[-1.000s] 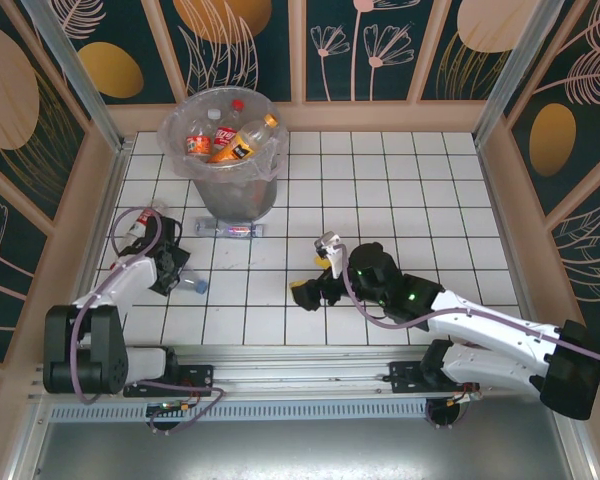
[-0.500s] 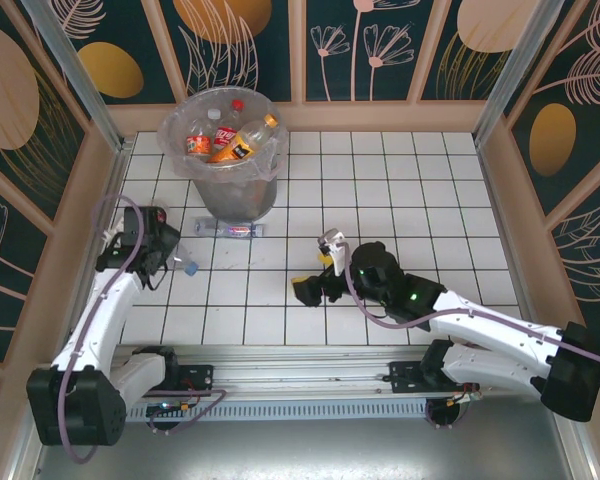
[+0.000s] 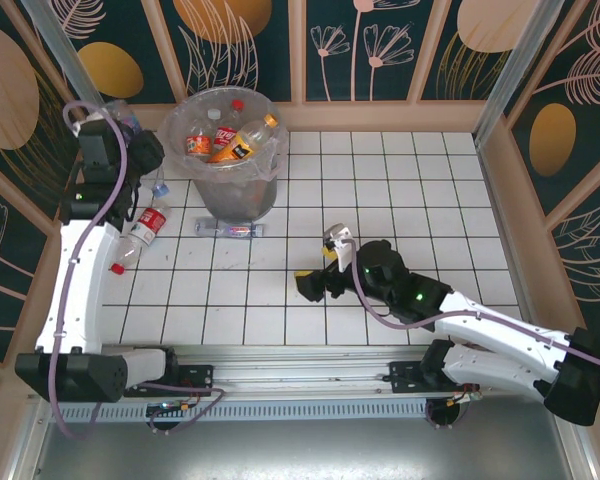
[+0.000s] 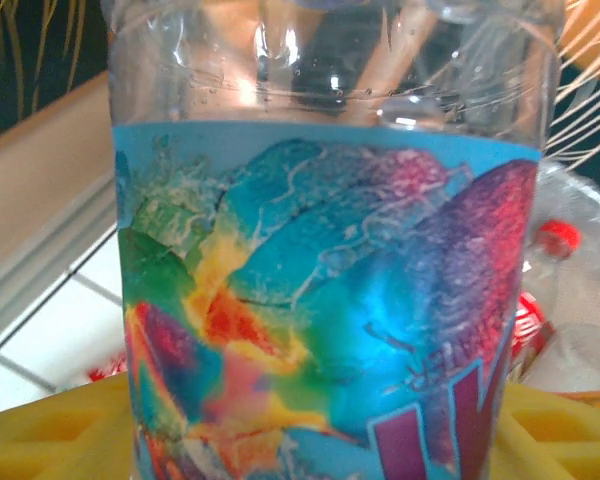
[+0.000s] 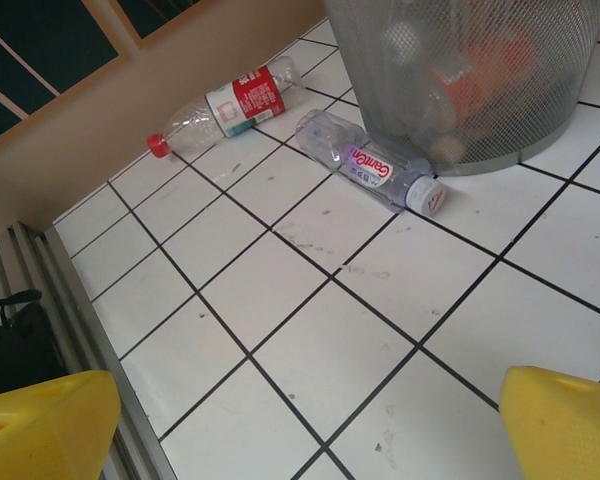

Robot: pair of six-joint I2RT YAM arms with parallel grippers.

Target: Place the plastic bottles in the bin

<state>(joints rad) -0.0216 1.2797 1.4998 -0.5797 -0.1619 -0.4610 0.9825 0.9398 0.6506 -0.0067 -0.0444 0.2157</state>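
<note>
My left gripper (image 3: 132, 158) is raised to the left of the bin (image 3: 202, 170) and is shut on a clear plastic bottle (image 4: 330, 300) with a blue rainbow label. That bottle's blue cap (image 3: 159, 187) points down towards the bin. Several bottles (image 3: 242, 140) lie inside the bin. A red-label bottle (image 3: 145, 228) lies on the tiles below the left gripper. Another clear bottle (image 3: 228, 229) with a purple label rests against the bin's base. My right gripper (image 3: 312, 286) stands open low over the middle tiles, yellow fingers (image 5: 40, 420) wide apart, nothing between them.
The wooden wall (image 3: 90, 200) runs close along the left side, right behind the raised left arm. In the right wrist view the mesh bin (image 5: 460, 70) stands at the top right, with the purple-label bottle (image 5: 370, 165) and the red-label bottle (image 5: 230, 105) in front of it.
The left arm has lifted the blue-label bottle off the tiles and swung it up and back beside the bin. The red-label bottle stayed on the floor. The right arm has barely moved.
</note>
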